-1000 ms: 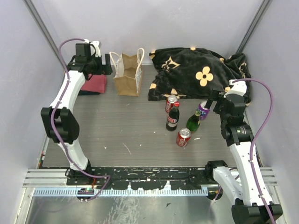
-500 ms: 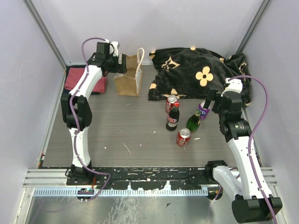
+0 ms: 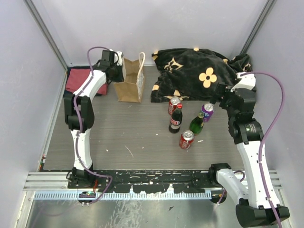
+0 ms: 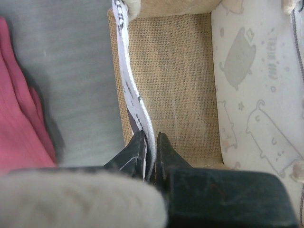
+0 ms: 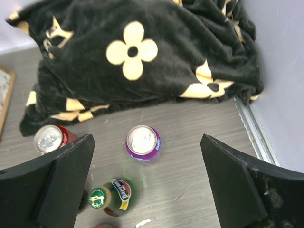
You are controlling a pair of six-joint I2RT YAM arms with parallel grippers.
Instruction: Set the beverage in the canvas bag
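Mouth upward, the canvas bag (image 3: 128,87) stands upright.

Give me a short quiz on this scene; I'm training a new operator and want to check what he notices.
1. True or false: the right gripper is shut on the purple can.
2. What does the left gripper pinch? A) a red can B) the wall of the canvas bag C) the purple can
3. How many cans stand on the table?
Key: 1 false: it is open, with the can below, between its fingers. 2 B. 3 three: two red cans and the purple can.
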